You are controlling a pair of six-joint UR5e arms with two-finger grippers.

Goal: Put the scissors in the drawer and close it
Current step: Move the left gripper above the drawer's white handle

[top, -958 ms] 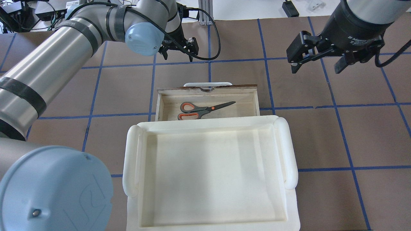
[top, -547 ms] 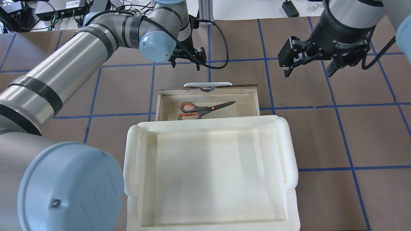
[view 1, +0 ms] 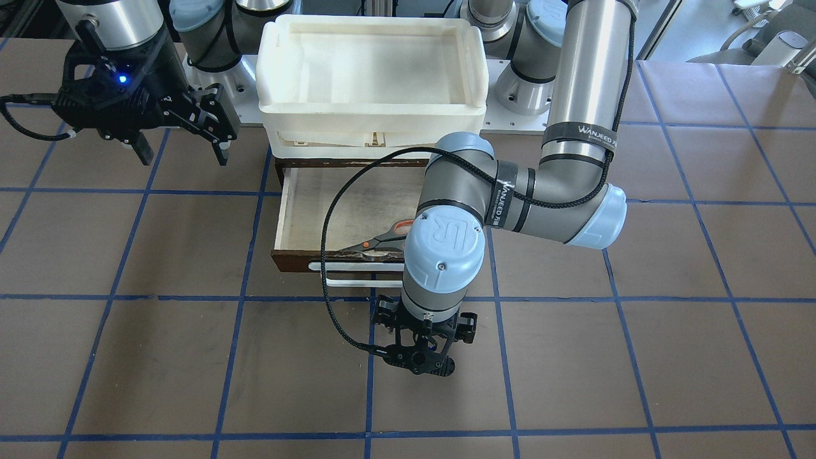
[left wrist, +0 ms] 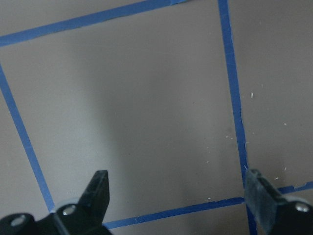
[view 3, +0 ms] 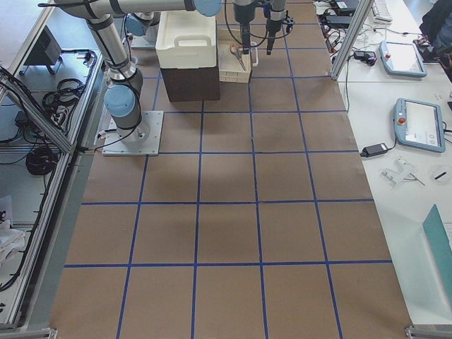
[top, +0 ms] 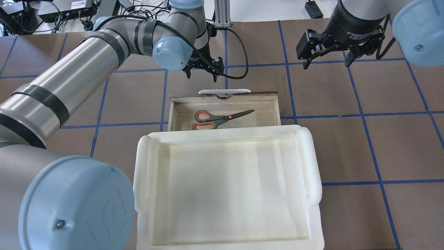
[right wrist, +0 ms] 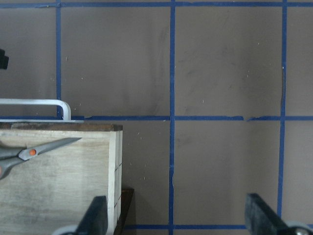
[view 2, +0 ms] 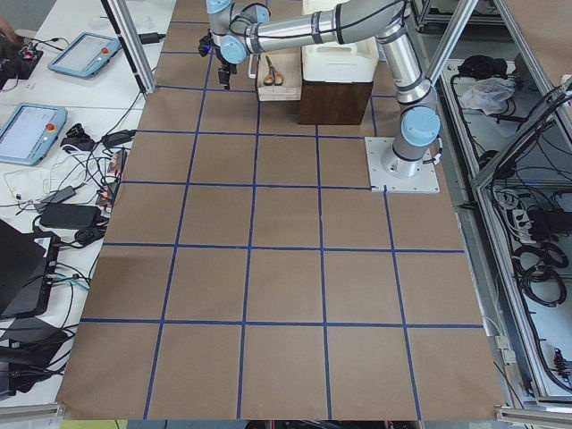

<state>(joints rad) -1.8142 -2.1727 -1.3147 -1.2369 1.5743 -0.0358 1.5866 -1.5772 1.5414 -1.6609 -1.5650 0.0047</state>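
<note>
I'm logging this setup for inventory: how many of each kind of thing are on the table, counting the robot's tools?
Scissors: 1
Drawer: 1
White tray: 1
Dark cabinet: 1
Tools: 2, left tool and right tool
Total: 6

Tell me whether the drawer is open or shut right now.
Open. The drawer stands pulled out from under the white tray, its pale interior exposed, with the scissors lying flat inside.

White plastic tray (top: 225,133) sits open side up on dark brown cabinet (view 2: 335,98). Table surface (top: 347,146) brown, gridded with blue tape lines (top: 350,183). Two teach pendants (view 2: 31,132) on white side bench, cables (view 2: 71,201) nearby
</note>
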